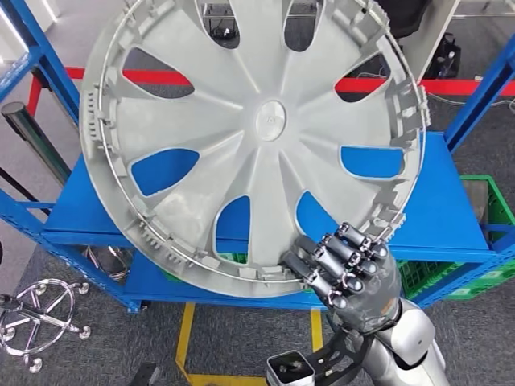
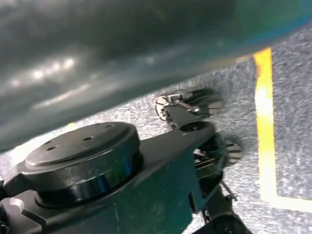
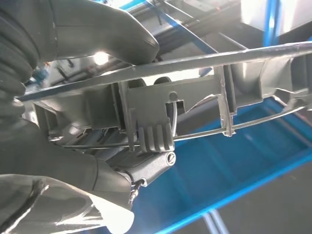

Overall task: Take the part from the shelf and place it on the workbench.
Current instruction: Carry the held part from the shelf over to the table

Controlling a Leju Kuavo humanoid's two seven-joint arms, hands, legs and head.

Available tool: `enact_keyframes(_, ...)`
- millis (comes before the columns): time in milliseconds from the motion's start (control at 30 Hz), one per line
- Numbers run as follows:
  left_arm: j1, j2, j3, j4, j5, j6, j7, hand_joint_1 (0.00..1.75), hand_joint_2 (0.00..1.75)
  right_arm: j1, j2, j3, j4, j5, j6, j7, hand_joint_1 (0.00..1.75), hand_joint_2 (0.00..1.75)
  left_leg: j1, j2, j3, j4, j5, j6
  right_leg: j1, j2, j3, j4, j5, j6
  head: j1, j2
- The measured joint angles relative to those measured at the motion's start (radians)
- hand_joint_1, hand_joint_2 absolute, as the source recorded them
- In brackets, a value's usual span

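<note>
A blue metal shelf (image 1: pixel 437 201) spans the head view, its flat deck standing on grey carpet with yellow floor tape (image 1: pixel 185 338) running beneath it. In front of the shelf, a large grey plastic wheel cover (image 1: pixel 255 137) is raised off the deck and tilted, its ribbed inner face and clip-studded rim turned toward the camera, the blue deck showing through its spoke openings. The robot's right hand (image 1: pixel 346 273) grips the cover at the lower edge of its rim, dark fingers (image 1: pixel 340 249) wrapped over the inner side; the right wrist view shows the thick grey thumb (image 3: pixel 107 29) lying against one side of the rim and the fingers on the other, a moulded clip (image 3: pixel 154 131) and wire ring between them. Behind the shelf, a red bar (image 1: pixel 152 77) crosses the scene. A green crate (image 1: pixel 495 209) sits at the shelf's right end. A chrome chair base (image 1: pixel 36 318) rests on the carpet at lower left. The left hand's fingers cannot be made out.
</note>
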Motion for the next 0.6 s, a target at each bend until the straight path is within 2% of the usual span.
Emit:
enact_keyframes(67, 0.001, 0.001, 0.0, 0.0, 0.001, -0.002, 0.002, 0.0, 0.0, 0.001, 0.0, 0.0, 0.001, -0.001, 0.0, 0.0, 1.75, 1.75, -0.001, 0.0, -0.013, 0.008, 0.001, -0.008, 0.0, 0.001, -0.006, 0.001, 0.0, -0.011, -0.003, 0.0)
enact_keyframes(133, 0.001, 0.002, 0.0, 0.0, 0.002, -0.003, 0.002, 0.0, 0.0, 0.003, 0.0, 0.0, 0.001, -0.002, 0.0, 0.001, 1.75, 1.75, 0.0, 0.004, -0.026, 0.037, -0.025, -0.017, -0.003, -0.004, -0.009, 0.001, 0.002, -0.021, -0.007, 0.0)
enact_keyframes(167, 0.001, 0.002, 0.0, 0.0, 0.002, -0.003, 0.003, 0.0, 0.0, 0.002, 0.0, 0.0, 0.001, -0.003, 0.0, 0.002, 1.75, 1.75, 0.001, 0.005, -0.043, 0.079, -0.053, -0.022, -0.004, -0.008, -0.01, -0.001, 0.003, -0.027, -0.008, 0.0)
enact_keyframes(233, 0.001, 0.002, 0.0, 0.0, 0.002, -0.003, 0.004, 0.0, 0.0, 0.002, 0.0, -0.001, 0.001, -0.005, 0.0, 0.003, 1.75, 1.75, 0.003, 0.007, -0.093, 0.203, -0.119, -0.028, -0.002, -0.014, -0.014, -0.001, 0.006, -0.036, -0.01, 0.0)
enact_keyframes(267, 0.002, 0.002, 0.0, 0.0, 0.002, -0.003, 0.005, 0.0, 0.0, 0.002, 0.0, -0.001, 0.001, -0.006, 0.0, 0.003, 1.75, 1.75, 0.003, 0.007, -0.113, 0.256, -0.14, -0.029, -0.001, -0.016, -0.018, -0.001, 0.008, -0.039, -0.01, 0.0)
enact_keyframes(300, 0.003, 0.002, 0.0, 0.0, 0.002, -0.002, 0.006, 0.0, 0.0, 0.003, 0.0, -0.001, 0.002, -0.006, 0.0, 0.003, 1.75, 1.75, 0.003, 0.007, -0.121, 0.281, -0.145, -0.028, 0.001, -0.017, -0.021, -0.001, 0.011, -0.041, -0.011, 0.0)
enact_keyframes(333, 0.004, 0.002, 0.0, 0.0, 0.002, -0.002, 0.006, 0.0, 0.0, 0.004, 0.0, 0.0, 0.002, -0.006, 0.0, 0.002, 1.75, 1.75, 0.003, 0.007, -0.111, 0.27, -0.132, -0.025, 0.003, -0.017, -0.025, -0.001, 0.015, -0.043, -0.011, 0.0)
enact_keyframes(367, 0.004, 0.002, 0.0, 0.0, 0.002, -0.002, 0.007, 0.0, 0.0, 0.005, 0.0, 0.0, 0.002, -0.006, 0.0, 0.002, 1.75, 1.75, 0.002, 0.007, -0.082, 0.222, -0.105, -0.019, 0.005, -0.017, -0.029, -0.001, 0.019, -0.043, -0.01, 0.0)
enact_keyframes(433, 0.001, 0.002, 0.0, 0.0, 0.002, 0.001, 0.007, 0.0, 0.0, 0.006, 0.0, -0.001, 0.002, -0.008, 0.0, 0.002, 1.75, 1.75, -0.003, 0.009, -0.003, 0.08, -0.053, -0.005, 0.008, -0.017, -0.036, -0.001, 0.03, -0.039, -0.01, 0.0)
enact_keyframes(467, -0.001, 0.003, 0.0, 0.0, 0.002, 0.002, 0.007, 0.0, 0.0, 0.006, 0.0, -0.001, 0.002, -0.01, 0.0, 0.001, 1.75, 1.75, -0.007, 0.01, 0.022, 0.028, -0.038, 0.001, 0.008, -0.018, -0.038, -0.001, 0.036, -0.034, -0.01, 0.0)
enact_keyframes(500, -0.002, 0.003, 0.0, 0.0, 0.002, 0.004, 0.007, 0.0, 0.0, 0.006, 0.0, -0.001, 0.002, -0.012, 0.0, 0.001, 1.75, 1.75, -0.011, 0.01, 0.033, 0.001, -0.032, 0.004, 0.008, -0.019, -0.04, -0.003, 0.043, -0.028, -0.01, 0.0)
enact_keyframes(600, 0.0, 0.004, 0.0, 0.0, 0.002, 0.006, 0.008, 0.0, 0.0, 0.008, 0.0, -0.001, 0.002, -0.015, 0.0, -0.006, 1.75, 1.75, -0.014, 0.012, 0.023, -0.013, -0.01, 0.012, 0.005, -0.02, -0.045, -0.013, 0.06, -0.009, -0.01, 0.0)
